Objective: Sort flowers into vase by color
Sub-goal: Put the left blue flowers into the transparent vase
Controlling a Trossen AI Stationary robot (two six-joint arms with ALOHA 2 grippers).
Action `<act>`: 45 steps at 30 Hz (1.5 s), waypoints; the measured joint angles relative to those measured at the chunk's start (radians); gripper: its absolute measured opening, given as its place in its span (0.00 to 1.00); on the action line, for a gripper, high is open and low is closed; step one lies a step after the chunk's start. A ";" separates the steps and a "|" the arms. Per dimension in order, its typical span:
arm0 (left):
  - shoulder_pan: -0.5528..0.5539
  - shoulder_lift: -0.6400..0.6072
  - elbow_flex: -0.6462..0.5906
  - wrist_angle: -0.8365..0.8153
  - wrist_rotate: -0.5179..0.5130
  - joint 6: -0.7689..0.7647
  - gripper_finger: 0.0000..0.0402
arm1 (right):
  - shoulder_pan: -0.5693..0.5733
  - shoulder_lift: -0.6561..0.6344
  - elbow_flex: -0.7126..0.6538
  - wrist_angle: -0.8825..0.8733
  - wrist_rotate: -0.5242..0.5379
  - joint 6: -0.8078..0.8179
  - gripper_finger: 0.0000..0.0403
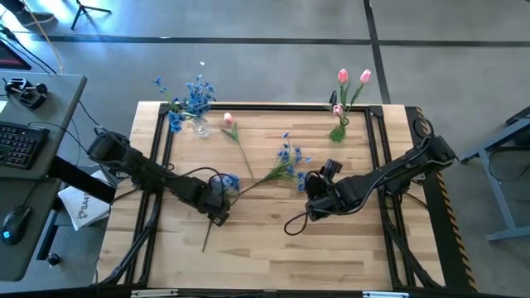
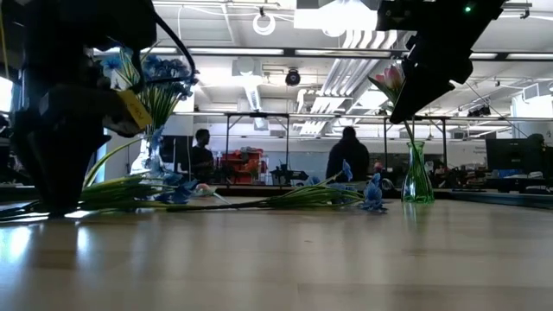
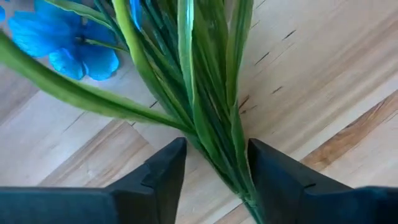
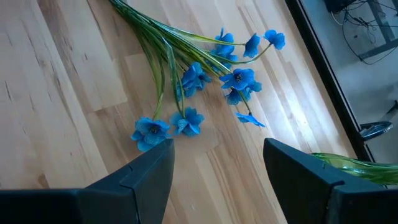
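The wooden table (image 1: 273,240) stands in an open workshop with a grey floor; a desk with a keyboard (image 1: 18,142) sits off its left side, and two people show far off in the low view.

Two vases stand at the far edge: a clear one (image 1: 199,126) already holding blue flowers, and a green one (image 1: 340,128) holding pink tulips. Loose on the boards lie one pink tulip (image 1: 229,122) near the clear vase, and two blue-blossom sprays, one at mid-table and one under the left gripper.

The left gripper (image 1: 217,201) is low over the table at the stems of the second blue spray. Its wrist view shows the bundled green stems (image 3: 211,118) running between the two fingers (image 3: 163,171), which stand apart on either side, close to the stems but not visibly clamped on them. The spray's long axis runs from the near side of that gripper to the blossoms just behind it.

The right gripper (image 1: 319,199) hangs just beside the blossom end of the mid-table spray, fingers (image 4: 149,171) spread wide, holding nothing; the blue heads (image 4: 239,79) lie ahead of it.

Judgement: the left arm is the better placed, already astride the stem; closing there should secure the spray for the clear vase. Thin stems may slip sideways out of the pinch.
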 joint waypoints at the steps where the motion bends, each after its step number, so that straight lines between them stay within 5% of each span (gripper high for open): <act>1: 0.003 0.009 0.000 -0.002 0.008 0.008 0.38 | 0.000 0.000 0.000 0.000 -0.001 0.000 0.60; 10: 0.043 0.002 -0.004 -0.010 0.050 0.072 0.04 | 0.000 0.000 0.000 0.027 0.008 0.000 0.60; 14: 0.050 -0.012 -0.006 0.001 0.033 0.103 0.03 | 0.009 0.000 0.000 0.056 0.043 -0.001 0.60; 16: 0.046 -0.032 -0.010 0.025 -0.037 0.121 0.01 | 0.025 0.000 -0.002 0.062 0.085 0.009 0.60; 20: 0.036 -0.117 -0.007 0.109 -0.338 0.200 0.01 | 0.058 0.000 -0.075 0.127 0.148 0.051 0.60; 26: 0.048 -0.232 -0.005 0.476 -0.681 0.629 0.00 | 0.077 0.001 -0.271 0.542 0.150 0.033 0.60; 31: 0.105 -0.287 -0.005 0.776 -0.719 1.157 0.00 | 0.086 0.001 -0.366 0.773 0.146 -0.068 0.60; 35: 0.179 -0.291 -0.006 0.877 -0.747 1.432 0.01 | 0.084 0.001 -0.373 0.798 0.146 -0.097 0.60; 45: 0.308 -0.406 -0.006 0.859 -0.849 1.516 0.01 | 0.085 0.001 -0.373 0.815 0.147 -0.117 0.60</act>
